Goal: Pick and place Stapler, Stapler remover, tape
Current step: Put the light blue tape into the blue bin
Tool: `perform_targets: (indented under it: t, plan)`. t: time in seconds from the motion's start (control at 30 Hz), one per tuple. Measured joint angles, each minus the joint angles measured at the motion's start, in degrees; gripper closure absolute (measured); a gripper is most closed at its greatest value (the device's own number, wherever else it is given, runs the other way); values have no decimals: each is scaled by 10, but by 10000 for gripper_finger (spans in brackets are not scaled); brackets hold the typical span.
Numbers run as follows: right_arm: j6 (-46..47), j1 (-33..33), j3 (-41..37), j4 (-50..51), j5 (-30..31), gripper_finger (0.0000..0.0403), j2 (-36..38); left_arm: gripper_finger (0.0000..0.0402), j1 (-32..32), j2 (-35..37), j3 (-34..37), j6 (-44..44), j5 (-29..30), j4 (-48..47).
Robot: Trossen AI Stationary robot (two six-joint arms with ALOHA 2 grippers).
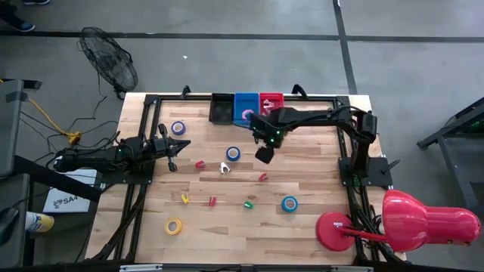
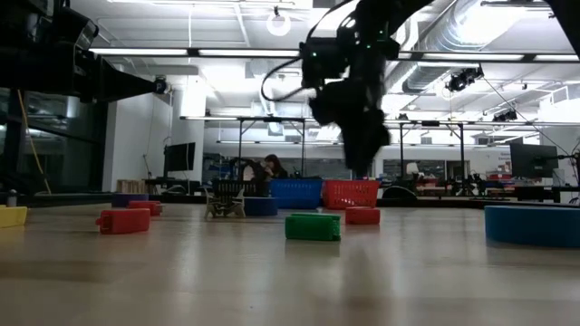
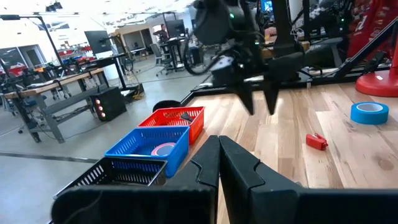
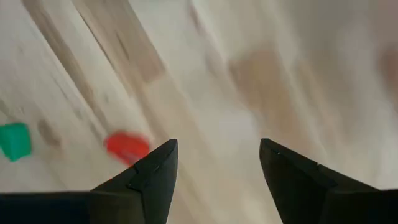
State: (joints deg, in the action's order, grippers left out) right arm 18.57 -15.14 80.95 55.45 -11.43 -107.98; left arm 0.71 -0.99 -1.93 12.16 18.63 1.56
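Observation:
My right gripper (image 1: 265, 155) hangs open above the table's middle, clear of the wood, fingers pointing down (image 2: 362, 145). Below it in the right wrist view lie a red stapler (image 4: 127, 146) and a green one (image 4: 13, 140). Small red (image 1: 263, 177), green (image 1: 248, 204) and yellow (image 1: 184, 198) staplers, a pale staple remover (image 1: 224, 168) and blue tape rolls (image 1: 233, 153) (image 1: 290, 202) lie flat on the table. My left gripper (image 1: 174, 155) waits shut near the left side (image 3: 219, 149).
Black (image 1: 221, 108), blue (image 1: 244, 108) and red (image 1: 271, 102) bins stand at the far edge; a tape roll (image 3: 163, 149) lies in the blue one. More tape: blue (image 1: 178, 128), yellow (image 1: 174, 226). A red lamp (image 1: 408, 219) stands at the near right corner.

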Motion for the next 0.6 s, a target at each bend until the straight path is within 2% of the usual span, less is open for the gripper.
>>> perform_targets:
  t: [0.2, 0.6]
  plan:
    - [123, 41, -15, 89, -10, 185, 8, 399, 0, 0, 0, 0, 0, 0]
    - [355, 174, -200, -18, -24, 185, 155, 399, 0, 0, 0, 0, 0, 0]
